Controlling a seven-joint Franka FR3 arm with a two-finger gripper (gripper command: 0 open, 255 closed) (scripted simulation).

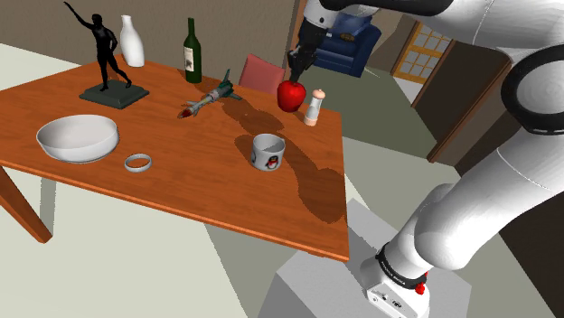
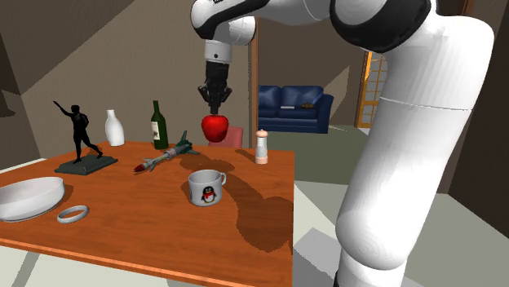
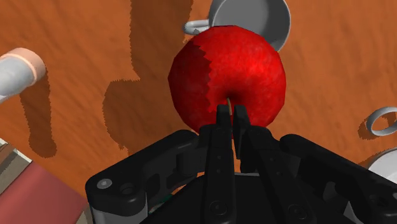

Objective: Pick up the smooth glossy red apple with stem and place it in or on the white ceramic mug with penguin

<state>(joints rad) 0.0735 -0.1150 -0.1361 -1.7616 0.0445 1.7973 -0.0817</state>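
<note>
Wrist view: the jaws are closed together on the thin stem of the red apple (image 3: 226,73), and the fruit hangs from that stem directly beneath them. No part of the jaws touches the apple's skin.

**Location of the part.** In the shoulder view the red apple (image 1: 290,94) is in the air, clear of the worktop (image 1: 181,181). A white salt mill (image 1: 314,107) stands near it at 4 o'clock, and the penguin mug (image 1: 267,151) stands on the worktop at 7 o'clock. In the second exterior view the red apple (image 2: 214,125) hangs well above the penguin mug (image 2: 206,188), which lies at about 6 o'clock.

**Handling.**
- The apple is judged rigid, glossy and of moderate weight.
- A stem hold is the weakest option: the stem may slip or snap, and the fruit may swing.
- A hold across the widest part of the body would be more secure.
- The apple looks nearly as wide as the mug mouth, so it may seat on the rim.

**Arm pose.** The arm rises from the stand, arches over the worktop, and the wrist points almost straight down.
</note>
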